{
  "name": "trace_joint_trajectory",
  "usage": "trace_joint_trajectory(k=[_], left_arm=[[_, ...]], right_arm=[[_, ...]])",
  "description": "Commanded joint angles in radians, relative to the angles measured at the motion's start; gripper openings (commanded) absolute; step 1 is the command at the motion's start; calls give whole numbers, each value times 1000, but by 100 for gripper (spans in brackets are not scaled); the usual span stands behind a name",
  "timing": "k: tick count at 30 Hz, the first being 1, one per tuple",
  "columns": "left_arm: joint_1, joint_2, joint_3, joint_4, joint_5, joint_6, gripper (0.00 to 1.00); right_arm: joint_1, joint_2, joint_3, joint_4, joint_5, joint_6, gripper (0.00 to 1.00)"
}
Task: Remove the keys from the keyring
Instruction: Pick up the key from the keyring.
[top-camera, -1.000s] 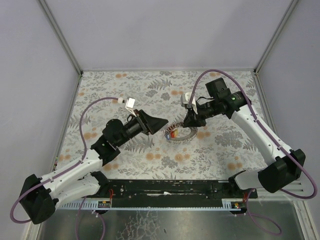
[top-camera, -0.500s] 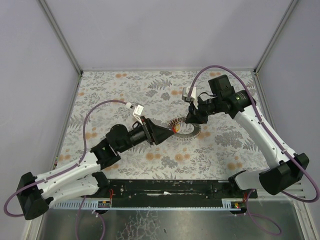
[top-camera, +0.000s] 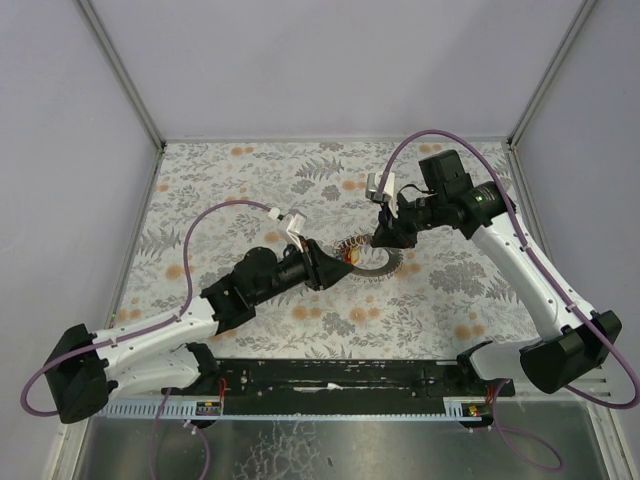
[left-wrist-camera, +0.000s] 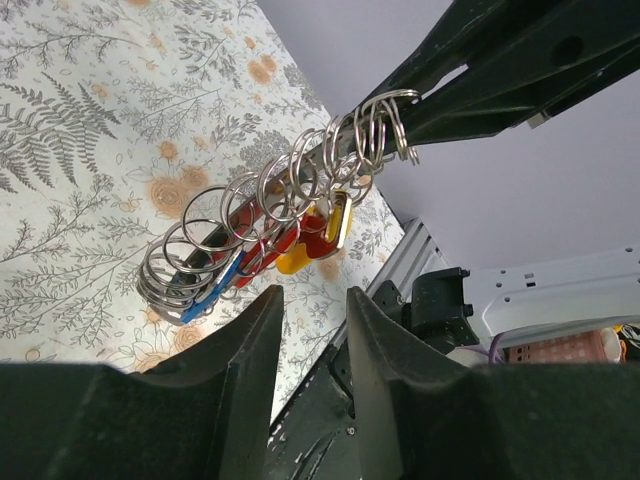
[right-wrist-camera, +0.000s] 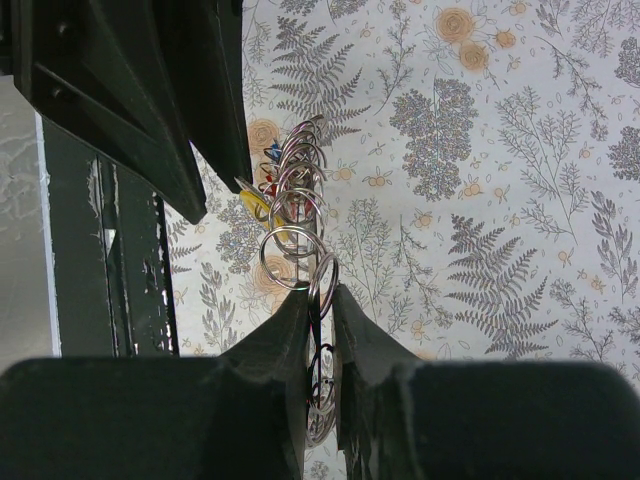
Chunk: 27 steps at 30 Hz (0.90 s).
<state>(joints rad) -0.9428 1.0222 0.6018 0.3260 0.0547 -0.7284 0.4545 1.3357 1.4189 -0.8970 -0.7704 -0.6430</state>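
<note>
Pincers seen from above: my right pincer (top-camera: 385, 240) pinches the keyring (top-camera: 368, 262) over the bench (top-camera: 250, 180), and my left pincer (top-camera: 334, 270) sits just left of it. Left wrist: jaws spread and empty, keys (left-wrist-camera: 300, 240) hanging off the keyring near them. Right wrist: keyring clamped edge-on. I judge I'm reaching for a key; next I should close on one head.

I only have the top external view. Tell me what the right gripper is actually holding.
Observer: The right wrist view shows the right gripper pinched shut on the wire loops of the keyring.
Operator: Now report the left gripper.
Observer: In the left wrist view the left gripper is open, with nothing between its fingers. The keys hang just beyond its tips.
Operator: Give me the key colours.
Observer: Red, yellow and blue heads, bunched among the loops.
</note>
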Motion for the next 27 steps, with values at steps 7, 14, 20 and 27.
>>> trace_joint_trajectory(k=[7, 14, 20, 27], left_arm=[[-9, -4, 23, 27, -13, 20, 32], [-8, 43, 61, 52, -29, 49, 35], [-8, 81, 88, 70, -37, 55, 35], [-9, 73, 108, 41, -65, 73, 35]], right_arm=[[0, -30, 27, 31, -36, 18, 0], [0, -34, 14, 42, -60, 38, 0], [0, -42, -5, 45, -60, 39, 0], [1, -44, -19, 52, -42, 32, 0]])
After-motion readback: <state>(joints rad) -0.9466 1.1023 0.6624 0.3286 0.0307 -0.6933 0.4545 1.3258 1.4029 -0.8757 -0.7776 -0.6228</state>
